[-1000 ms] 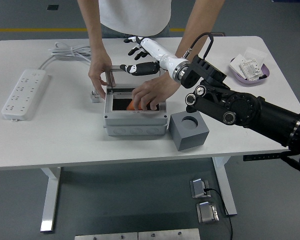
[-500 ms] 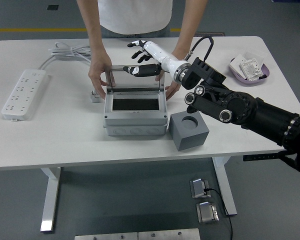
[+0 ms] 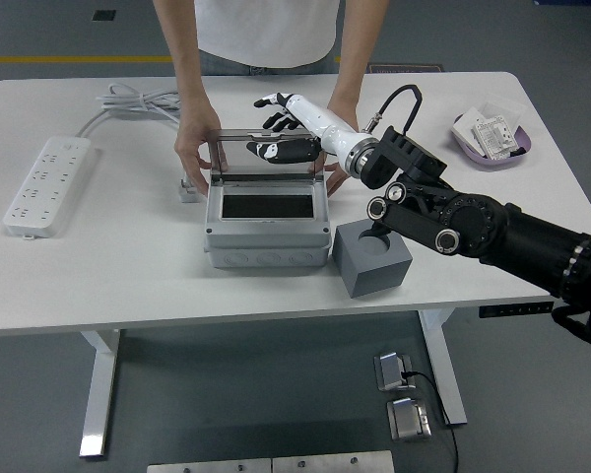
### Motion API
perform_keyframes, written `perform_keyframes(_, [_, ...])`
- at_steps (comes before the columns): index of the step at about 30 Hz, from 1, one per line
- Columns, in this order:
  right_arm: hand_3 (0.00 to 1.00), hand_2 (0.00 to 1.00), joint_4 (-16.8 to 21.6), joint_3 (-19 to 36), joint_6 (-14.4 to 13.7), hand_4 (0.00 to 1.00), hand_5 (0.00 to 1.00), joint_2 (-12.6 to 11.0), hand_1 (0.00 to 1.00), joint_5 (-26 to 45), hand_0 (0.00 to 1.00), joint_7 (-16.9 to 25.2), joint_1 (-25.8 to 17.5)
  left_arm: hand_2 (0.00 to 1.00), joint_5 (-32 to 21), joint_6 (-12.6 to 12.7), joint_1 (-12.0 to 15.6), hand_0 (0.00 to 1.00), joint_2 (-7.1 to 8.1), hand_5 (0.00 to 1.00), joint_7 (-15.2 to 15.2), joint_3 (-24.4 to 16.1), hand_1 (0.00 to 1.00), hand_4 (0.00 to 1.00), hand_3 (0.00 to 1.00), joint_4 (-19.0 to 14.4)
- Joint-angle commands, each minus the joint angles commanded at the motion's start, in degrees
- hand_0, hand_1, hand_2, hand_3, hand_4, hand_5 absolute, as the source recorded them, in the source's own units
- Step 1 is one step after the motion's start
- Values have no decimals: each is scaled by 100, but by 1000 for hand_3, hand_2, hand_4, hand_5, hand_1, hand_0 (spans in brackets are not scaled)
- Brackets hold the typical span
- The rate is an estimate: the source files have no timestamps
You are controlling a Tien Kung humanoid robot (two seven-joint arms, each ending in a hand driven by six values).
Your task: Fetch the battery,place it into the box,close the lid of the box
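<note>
The grey box (image 3: 266, 235) stands mid-table with its clear lid (image 3: 238, 161) tilted upright at the back. Its inside looks dark and I see no battery in it. My right hand (image 3: 284, 130), white with black fingers, is open and reaches in from the right at the lid's top edge, thumb (image 3: 276, 150) against the clear panel. A person stands at the far side. One of their hands (image 3: 195, 148) holds the lid's left edge, the other (image 3: 336, 173) rests by the box's right back corner. My left arm is out of view.
A grey block with a round hole (image 3: 372, 258) sits right of the box under my forearm. A white power strip (image 3: 44, 183) and its cable (image 3: 138, 99) lie at the left. A purple tray (image 3: 492, 138) of small packs is at the far right.
The person's hand, which was inside the box with something orange, has pulled out to the box's right side. My right hand has come down onto the lid's top edge.
</note>
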Motion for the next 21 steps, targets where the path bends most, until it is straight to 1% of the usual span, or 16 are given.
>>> perform_keyframes(7, [862, 687, 154, -76, -40, 743, 426, -85, 645, -146, 774, -83, -60, 564, -143, 34, 19, 646, -11, 2, -45, 110, 676, 419, 540, 6])
perform_keyframes(15, [860, 690, 260, -184, -55, 741, 428, -109, 644, -419, 775, -178, -78, 564, -129, 88, 37, 646, -12, 2, -88, 138, 676, 417, 540, 11])
perform_keyframes(16, [857, 692, 270, -194, -55, 737, 428, -111, 641, -443, 749, -186, -81, 564, -129, 94, 38, 645, -12, 2, -91, 137, 673, 409, 540, 11])
perform_keyframes(21, [857, 692, 376, -231, -38, 737, 428, -132, 641, -616, 749, -257, -82, 564, -136, 127, 65, 645, -14, 2, -107, 146, 673, 409, 540, 11])
